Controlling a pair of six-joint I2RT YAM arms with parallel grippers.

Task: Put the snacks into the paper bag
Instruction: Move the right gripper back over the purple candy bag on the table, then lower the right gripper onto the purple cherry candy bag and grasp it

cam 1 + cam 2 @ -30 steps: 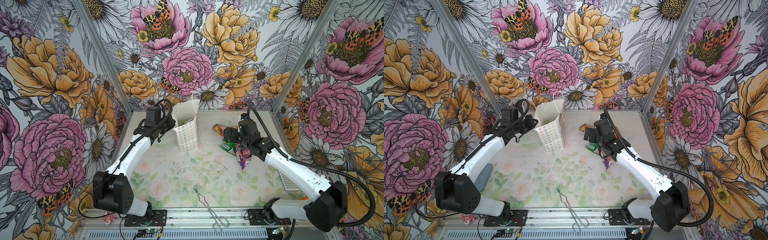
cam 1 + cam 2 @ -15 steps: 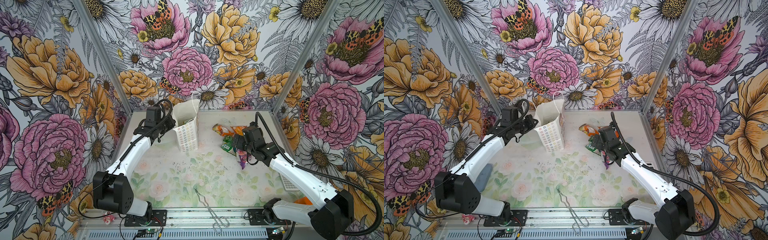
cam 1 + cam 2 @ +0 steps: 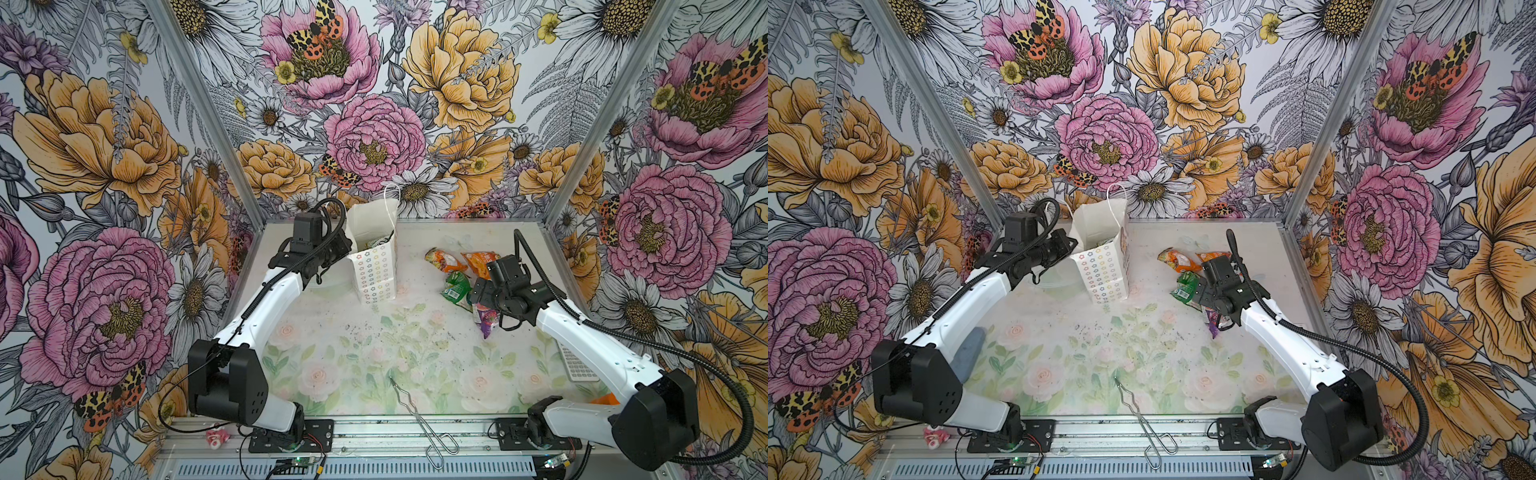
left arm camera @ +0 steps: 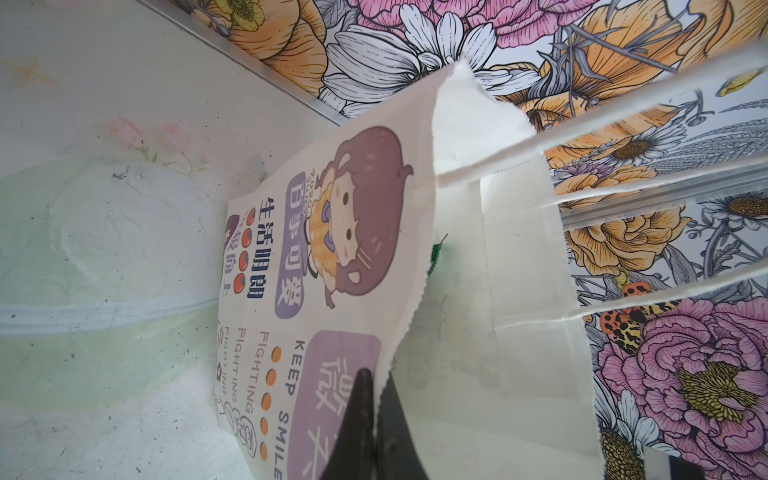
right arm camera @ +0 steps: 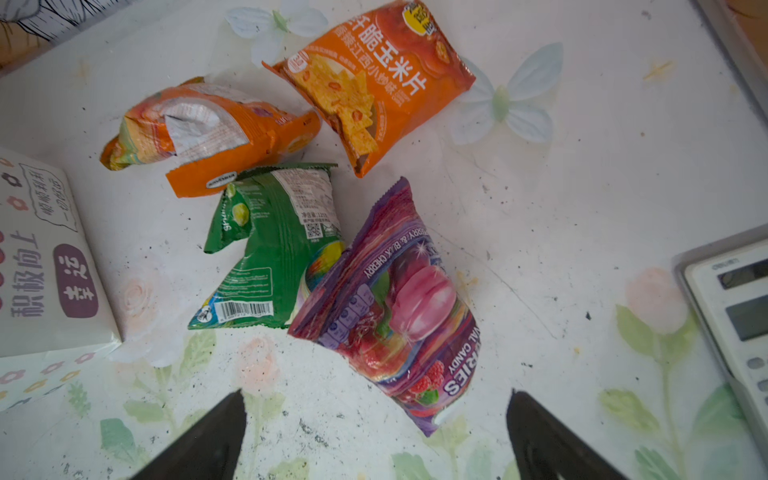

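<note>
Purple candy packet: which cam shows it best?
Right wrist view: the purple candy packet lies whole and unobstructed, print legible. In both top views the right arm covers part of it. The left wrist view misses it, showing mainly the paper bag.

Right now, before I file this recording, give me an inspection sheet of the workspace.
Surface: floral table mat, speckled with dark crumbs.
Job's things: paper bag upright; crumpled orange packet, flat orange packet, green packet, purple packet on the mat to its right; green wrapper edge inside the bag.
Clutter: metal tongs, calculator, pink toy.
Grippers: left gripper, jaws shut on the paper bag's rim; right gripper, jaws open over the purple packet.
Cables: black cables along both arms, none snagged.
Surroundings: flower-print walls on three sides.
</note>
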